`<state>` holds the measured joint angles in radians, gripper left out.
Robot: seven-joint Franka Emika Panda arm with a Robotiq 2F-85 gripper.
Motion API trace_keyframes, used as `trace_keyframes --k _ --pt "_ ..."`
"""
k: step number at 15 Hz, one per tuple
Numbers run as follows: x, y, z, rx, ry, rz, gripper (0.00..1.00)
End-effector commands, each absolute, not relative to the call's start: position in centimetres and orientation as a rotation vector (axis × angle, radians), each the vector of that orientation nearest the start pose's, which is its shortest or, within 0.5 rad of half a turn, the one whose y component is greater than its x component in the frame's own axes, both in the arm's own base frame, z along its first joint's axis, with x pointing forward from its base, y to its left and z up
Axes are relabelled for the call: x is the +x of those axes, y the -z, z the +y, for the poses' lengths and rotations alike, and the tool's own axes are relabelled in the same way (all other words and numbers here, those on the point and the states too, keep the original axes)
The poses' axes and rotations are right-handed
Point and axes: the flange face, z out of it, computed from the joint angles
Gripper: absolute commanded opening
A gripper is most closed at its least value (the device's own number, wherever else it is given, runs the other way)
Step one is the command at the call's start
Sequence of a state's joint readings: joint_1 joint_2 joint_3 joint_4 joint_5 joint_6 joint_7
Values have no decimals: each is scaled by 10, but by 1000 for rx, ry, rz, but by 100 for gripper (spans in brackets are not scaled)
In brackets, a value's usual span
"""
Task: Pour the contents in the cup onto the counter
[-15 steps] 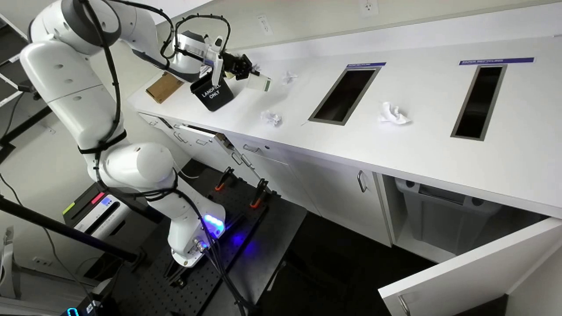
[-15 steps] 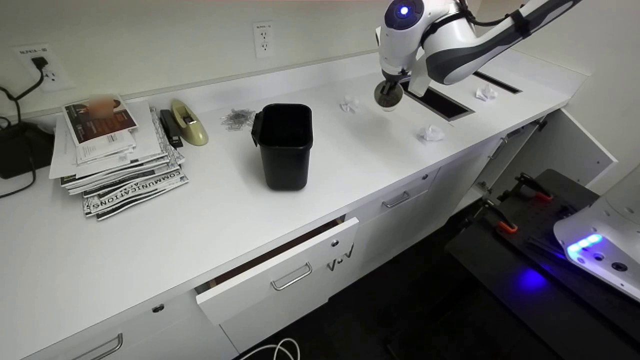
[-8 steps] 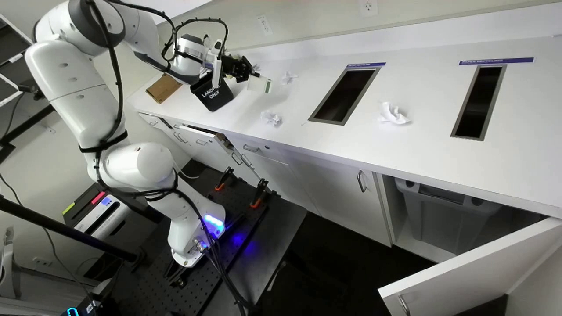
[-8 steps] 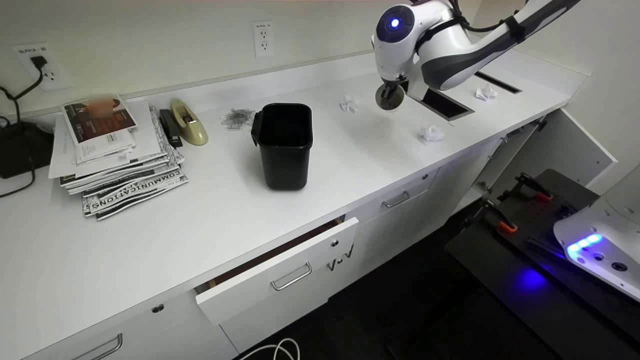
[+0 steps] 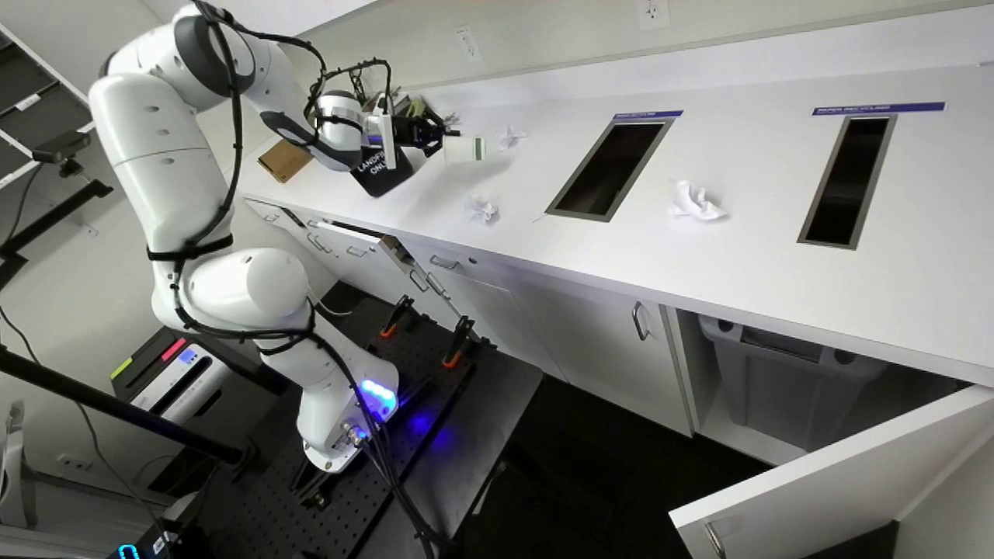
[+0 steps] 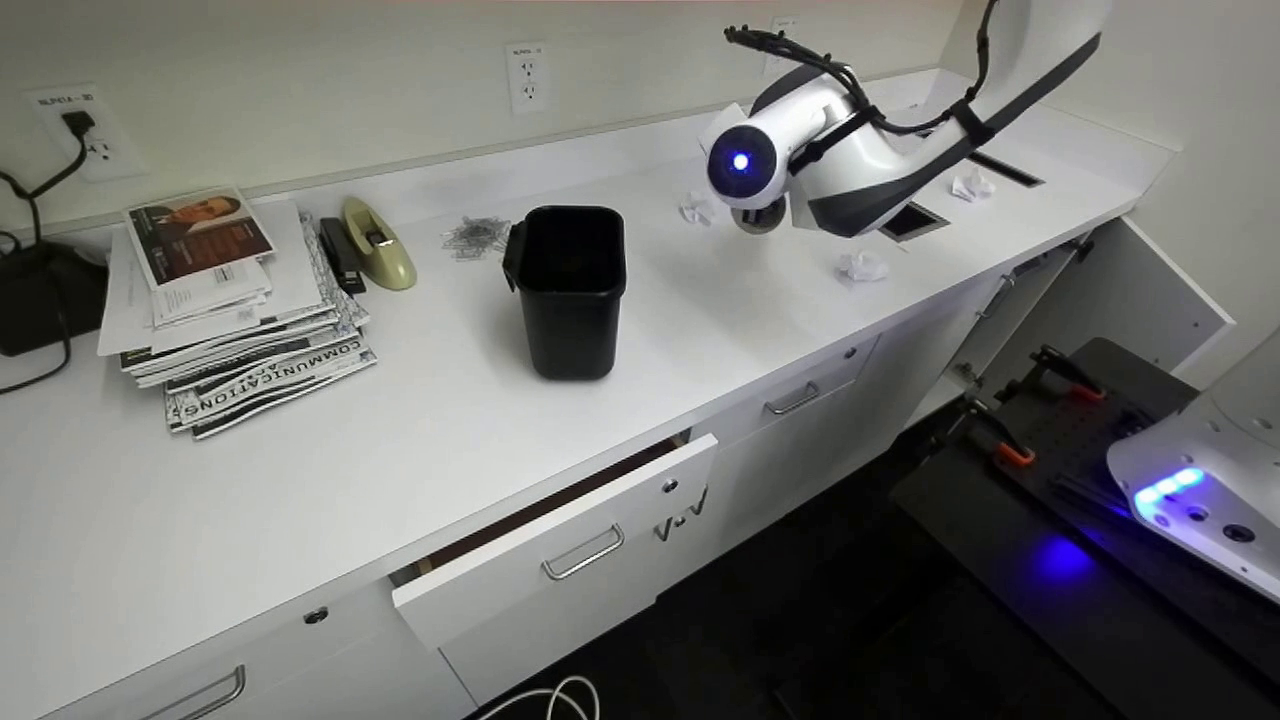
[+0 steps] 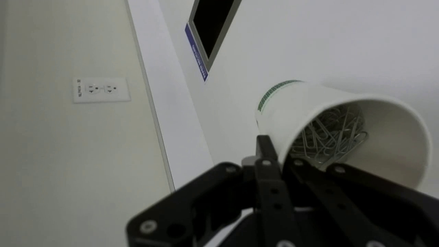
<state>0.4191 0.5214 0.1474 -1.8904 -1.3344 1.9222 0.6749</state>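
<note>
A white paper cup (image 5: 458, 150) with a green band near its base is held above the white counter (image 5: 753, 272). It lies on its side; its mouth faces back toward my wrist in the wrist view (image 7: 288, 106). Silver paper clips (image 7: 329, 133) sit inside, deep in the cup. My gripper (image 7: 279, 154) is shut on the cup's wall at the rim, one finger inside and one outside. In an exterior view the wrist hides most of the cup (image 6: 760, 217) and the fingers. A pile of clips (image 6: 476, 238) lies on the counter.
A black bin (image 6: 570, 330) stands on the counter near a tape dispenser (image 6: 380, 245), a stapler (image 6: 342, 258) and a paper stack (image 6: 240, 310). Crumpled papers (image 6: 862, 266) lie near the cup. Recycling slots (image 5: 609, 171) open in the counter. A drawer (image 6: 560, 545) stands open.
The wrist has swung down and toward the bin side, tipping the cup from a slant to about level. The cup stays gripped. The papers and bin have not moved.
</note>
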Motion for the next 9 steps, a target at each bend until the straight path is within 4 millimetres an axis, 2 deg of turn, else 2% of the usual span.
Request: trace_keyframes --k 1,9 --pt "561 -222 274 1780 -362 766 1" --pt "560 -194 282 1479 -368 784 1"
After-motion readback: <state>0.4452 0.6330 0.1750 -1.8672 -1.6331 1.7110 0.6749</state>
